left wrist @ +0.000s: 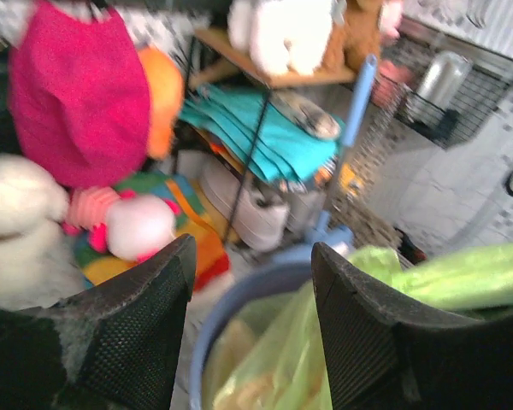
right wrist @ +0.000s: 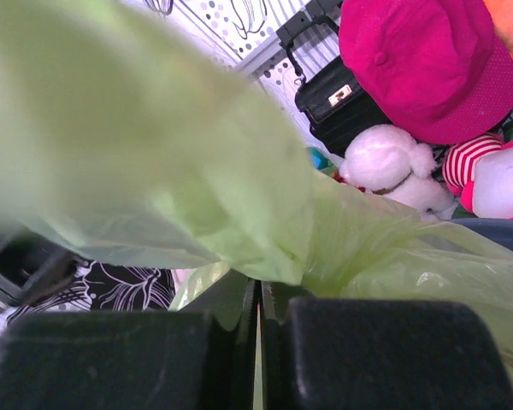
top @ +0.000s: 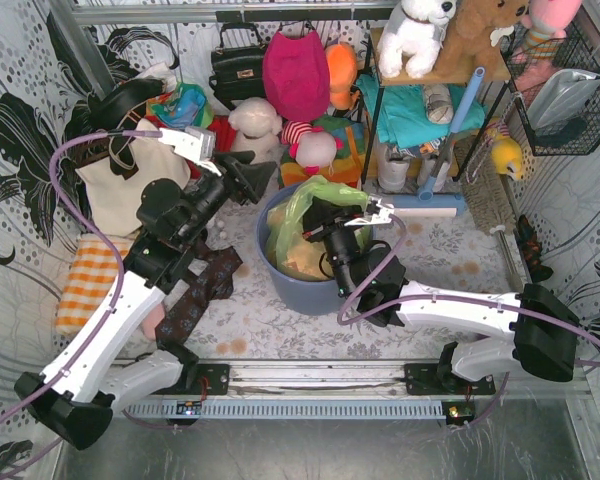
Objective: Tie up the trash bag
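The trash bag (top: 298, 222), thin lime-green plastic with tan paper showing through, sits in a blue-grey round bin (top: 280, 285) at mid-table. My right gripper (top: 327, 210) reaches over the bin from the right and is shut on a gathered fold of the bag's upper edge. In the right wrist view the green film (right wrist: 239, 196) bunches out above the closed right gripper (right wrist: 259, 286). My left gripper (top: 263, 181) hovers just left of the bin's rim, open and holding nothing. The left wrist view shows the left gripper (left wrist: 252, 256) spread wide above the bin rim (left wrist: 231, 299) and bag (left wrist: 282, 359).
A magenta cap, black handbag (top: 236, 66) and plush toys (top: 255, 122) crowd the back. A shelf (top: 420, 110) and blue-handled squeegee (top: 450, 140) stand at back right, with a wire basket (top: 565, 90) on the wall. An orange checked cloth (top: 88, 280) lies left.
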Robot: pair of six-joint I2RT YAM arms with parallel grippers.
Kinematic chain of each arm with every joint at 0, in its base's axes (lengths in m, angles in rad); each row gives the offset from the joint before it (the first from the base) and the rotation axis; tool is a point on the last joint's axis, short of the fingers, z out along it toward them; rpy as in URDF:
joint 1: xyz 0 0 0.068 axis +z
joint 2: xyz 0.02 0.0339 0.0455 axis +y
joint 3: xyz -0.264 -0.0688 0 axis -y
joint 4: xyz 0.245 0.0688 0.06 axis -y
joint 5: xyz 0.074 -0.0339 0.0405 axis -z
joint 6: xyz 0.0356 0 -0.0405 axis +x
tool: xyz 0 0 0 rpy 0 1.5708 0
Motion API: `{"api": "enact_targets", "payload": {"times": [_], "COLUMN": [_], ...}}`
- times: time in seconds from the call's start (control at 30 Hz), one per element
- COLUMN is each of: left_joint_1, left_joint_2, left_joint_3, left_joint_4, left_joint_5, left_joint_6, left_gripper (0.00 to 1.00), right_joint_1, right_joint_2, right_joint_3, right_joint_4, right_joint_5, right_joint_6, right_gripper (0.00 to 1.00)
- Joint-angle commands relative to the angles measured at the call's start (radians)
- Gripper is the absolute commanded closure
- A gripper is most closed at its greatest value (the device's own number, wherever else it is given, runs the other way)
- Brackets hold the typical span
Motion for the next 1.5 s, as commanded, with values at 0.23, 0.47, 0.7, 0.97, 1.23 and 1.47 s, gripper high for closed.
{"api": "enact_targets", "payload": {"times": [0.23,0.47,0.7,0.97,1.23,1.47], "left_joint_1": [0.117,0.122,0.122,0.122,0.094,0.024], "left_joint_2": [0.038,0.041,0.023,-0.029,-0.017,0.000], "left_joint_3": [-0.158,-0.172,-0.173,-0.245,-0.310,-0.291], "left_joint_4": [0.216,0.193,0.230,0.339,0.352,0.275], "left_joint_5": [0.619,0.669,0.728,0.884,0.980,1.036], "left_joint_6": [-0.355,-0.344,-0.353,-0.440,-0.499,-0.416], "left_gripper": [0.42,0.55,1.00,1.00,1.00,1.00], "right_joint_1": [0.006,0.005,0.005,0.005,0.006,0.005], "right_joint_2": [-0.008,0.005,0.025,0.033,0.052,0.062], "right_joint_3": [0.050,0.066,0.080,0.080,0.069,0.041], "right_joint_4": [-0.050,-0.068,-0.070,-0.056,0.036,0.124], "right_joint_5": [0.002,-0.008,-0.004,0.009,-0.009,-0.031], "right_joint_6": [0.017,0.032,0.030,0.012,-0.038,-0.069], "right_gripper": [1.00,1.00,1.00,1.00,1.00,1.00]}}
